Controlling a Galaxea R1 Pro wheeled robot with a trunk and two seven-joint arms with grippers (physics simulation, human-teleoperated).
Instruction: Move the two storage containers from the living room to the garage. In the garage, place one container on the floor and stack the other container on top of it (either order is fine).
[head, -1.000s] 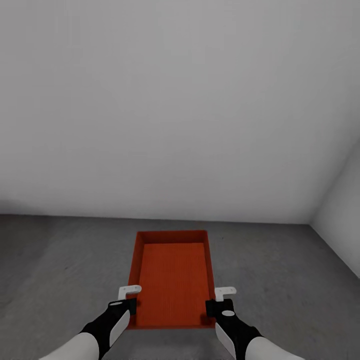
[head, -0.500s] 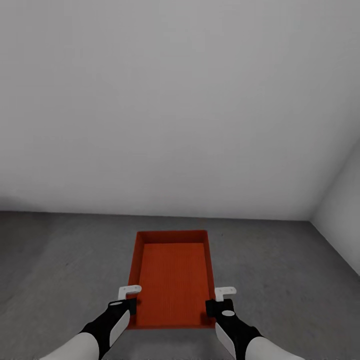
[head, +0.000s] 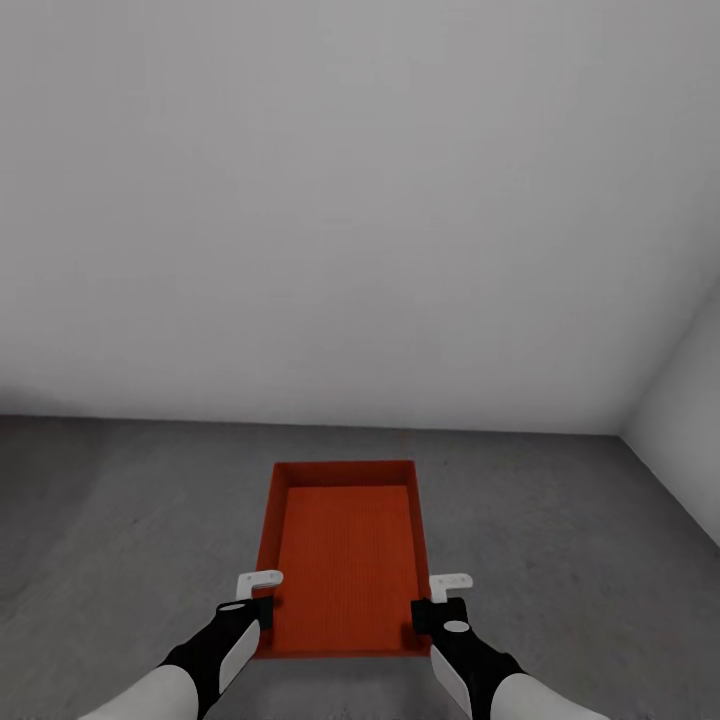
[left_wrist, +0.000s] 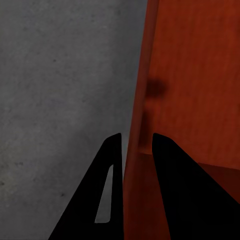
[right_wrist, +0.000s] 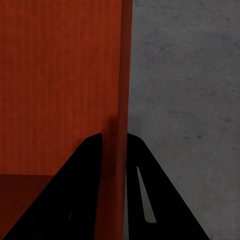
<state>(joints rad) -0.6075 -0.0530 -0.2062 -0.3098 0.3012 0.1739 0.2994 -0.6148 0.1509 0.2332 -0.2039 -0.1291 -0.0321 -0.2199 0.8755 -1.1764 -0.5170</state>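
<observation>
The storage container (head: 346, 556) sits low in front of the robot in the garage, over the dark concrete floor (head: 120, 520), a short way from the white back wall (head: 350, 200) and well left of the room's right-hand corner. Across the last second only the floor line against the wall creeps upward in the head view, while container and arms keep their places in the frame; I judge that the camera is moving, perhaps the base or trunk, with the load carried along.

The left tool (head: 262, 592) pinches the container's left long wall near its closest corner, one finger inside and one outside. The right tool (head: 438, 596) pinches the right wall likewise.

Whether the container's bottom touches the floor cannot be told. No second container appears, so this one looks set to be the lower of the stack.
</observation>
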